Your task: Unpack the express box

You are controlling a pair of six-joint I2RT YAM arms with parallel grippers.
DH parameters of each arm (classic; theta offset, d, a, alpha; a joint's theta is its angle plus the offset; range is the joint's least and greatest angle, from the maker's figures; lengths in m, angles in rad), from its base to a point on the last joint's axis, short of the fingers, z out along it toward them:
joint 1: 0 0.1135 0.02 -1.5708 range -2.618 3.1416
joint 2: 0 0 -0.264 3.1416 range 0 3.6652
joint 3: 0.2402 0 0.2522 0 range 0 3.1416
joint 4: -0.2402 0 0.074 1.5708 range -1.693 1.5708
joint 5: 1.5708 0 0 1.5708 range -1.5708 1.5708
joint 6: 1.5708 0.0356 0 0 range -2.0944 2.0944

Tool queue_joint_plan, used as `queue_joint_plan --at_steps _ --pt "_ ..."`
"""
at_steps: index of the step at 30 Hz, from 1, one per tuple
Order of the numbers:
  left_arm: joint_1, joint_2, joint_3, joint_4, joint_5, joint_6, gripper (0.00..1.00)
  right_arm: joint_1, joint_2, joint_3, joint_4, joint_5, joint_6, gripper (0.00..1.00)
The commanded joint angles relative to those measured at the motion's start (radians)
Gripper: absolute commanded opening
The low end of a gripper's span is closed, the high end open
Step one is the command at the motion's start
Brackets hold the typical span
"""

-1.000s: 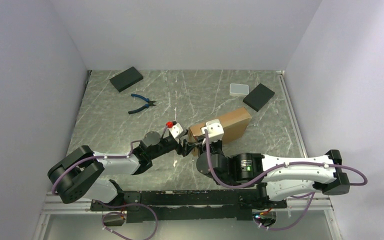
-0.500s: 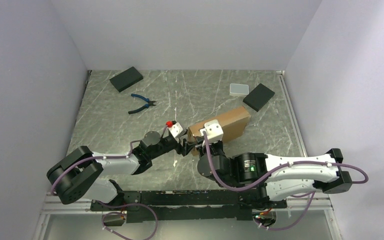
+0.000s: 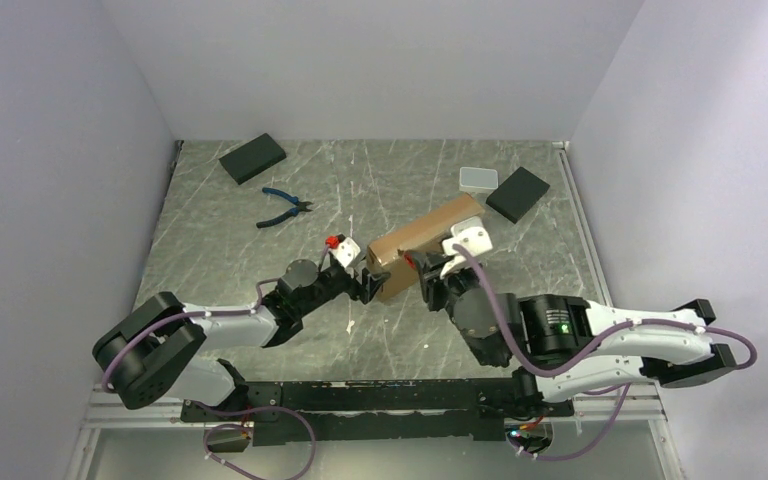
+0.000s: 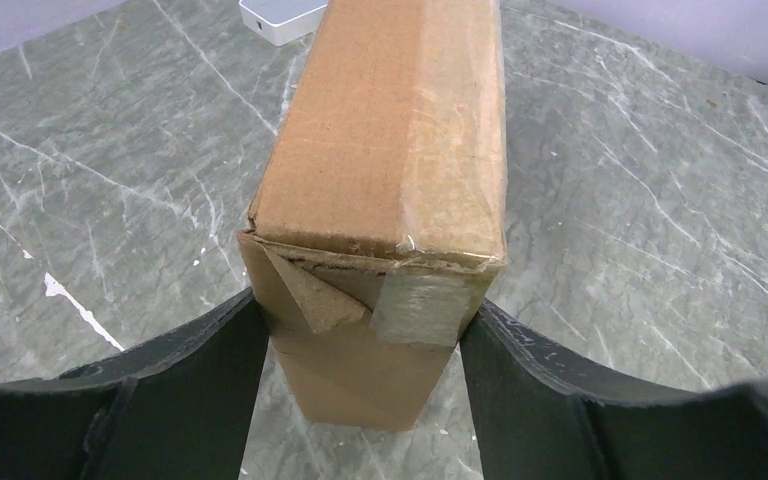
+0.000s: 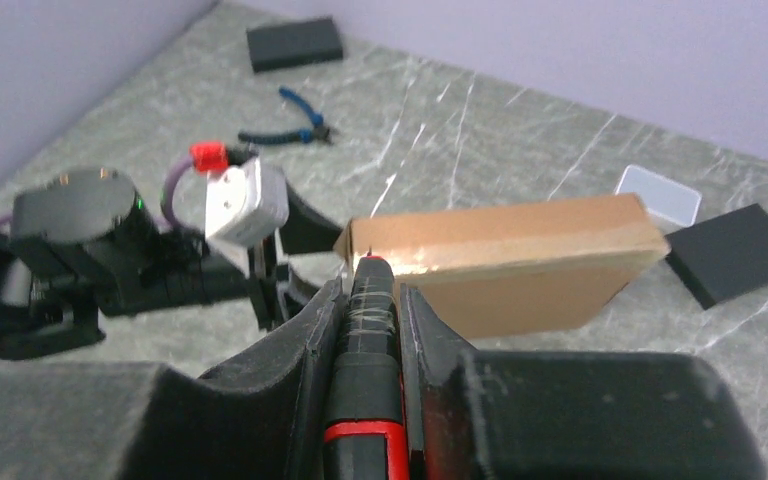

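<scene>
Express box point(image 3: 415, 250): plain brown corrugated cardboard, long and flat, turned so a narrow long face is uppermost; sits mid-table, angled toward the right rear. Clear glossy tape point(image 4: 450, 130) runs along that narrow face and folds down over the near end, where it is wrinkled. The cardboard edge there is ragged, with a small triangular flap point(image 4: 310, 295) of torn board showing. Left gripper point(image 3: 368, 278) clamps the near end of the box, its matte black, slightly grainy fingers point(image 4: 170, 400) pressed one against each broad face. Whether the box rests on the table or is lifted slightly: cannot tell. Right gripper point(image 5: 370, 295) is closed on a slim black tool point(image 5: 365, 340) with a red band; the tool tip is raised clear of the box. Table point(image 3: 260, 260): grey-green marble pattern, white veining, low sheen. On it: blue-handled pliers point(image 3: 282, 207) left of centre; one flat black block point(image 3: 252, 158) rear left, another point(image 3: 517, 194) rear right; a small white-grey case point(image 3: 478, 179) near the box's far end, beside the right block. Walls point(image 3: 380, 70) plain, pale lilac-grey, on three sides
</scene>
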Motion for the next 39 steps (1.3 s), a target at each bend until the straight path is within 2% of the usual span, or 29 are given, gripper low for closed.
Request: queue_joint_plan --at_steps 1,4,7,10,15,17,19,22,25,28,31,33,35,37,39 --pt "0.002 -0.033 0.003 -0.045 -0.003 -0.001 0.74 -0.032 -0.046 -0.010 0.309 0.109 -0.308 0.00" --pt "0.003 -0.065 -0.007 -0.064 0.007 -0.011 0.79 -0.127 -0.078 -0.044 0.366 0.051 -0.389 0.00" --pt "0.002 -0.107 -0.020 -0.093 0.010 -0.022 0.84 -0.300 -0.093 -0.055 0.306 -0.054 -0.332 0.00" --pt "0.002 -0.152 -0.027 -0.132 0.010 -0.032 0.87 -0.423 -0.086 -0.064 0.279 -0.109 -0.317 0.00" --pt "0.002 -0.246 -0.045 -0.189 0.012 -0.062 0.89 -0.556 -0.004 0.004 0.147 0.021 -0.295 0.00" --pt "0.002 -0.297 -0.044 -0.247 0.020 -0.076 0.89 -0.671 0.052 0.059 0.019 0.038 -0.214 0.00" --pt "0.002 -0.351 -0.032 -0.319 0.005 -0.083 0.89 -0.857 0.087 0.090 -0.084 -0.044 -0.116 0.00" --pt "0.002 -0.449 -0.009 -0.451 -0.021 -0.092 0.90 -1.061 0.088 0.059 -0.143 -0.189 0.002 0.00" --pt "0.002 -0.539 0.011 -0.552 -0.022 -0.110 0.90 -1.277 0.083 0.006 -0.189 -0.413 0.137 0.00" --pt "0.004 -0.615 0.029 -0.633 -0.019 -0.133 0.90 -1.525 0.049 -0.090 -0.167 -0.747 0.211 0.00" --pt "0.003 -0.691 0.045 -0.711 -0.013 -0.141 0.92 -1.817 -0.008 -0.223 -0.096 -1.037 0.288 0.00" --pt "0.004 -0.727 0.062 -0.761 -0.032 -0.146 0.95 -1.921 -0.055 -0.321 -0.037 -1.175 0.350 0.00" --pt "0.004 -0.750 0.099 -0.827 -0.070 -0.155 0.98 -1.988 -0.068 -0.440 0.055 -1.308 0.429 0.00" --pt "0.004 -0.752 0.171 -0.906 -0.116 -0.179 1.00 -2.091 -0.056 -0.564 0.176 -1.507 0.501 0.00" --pt "0.004 -0.731 0.270 -1.001 -0.133 -0.180 0.99 -2.174 -0.040 -0.712 0.382 -1.728 0.603 0.00"
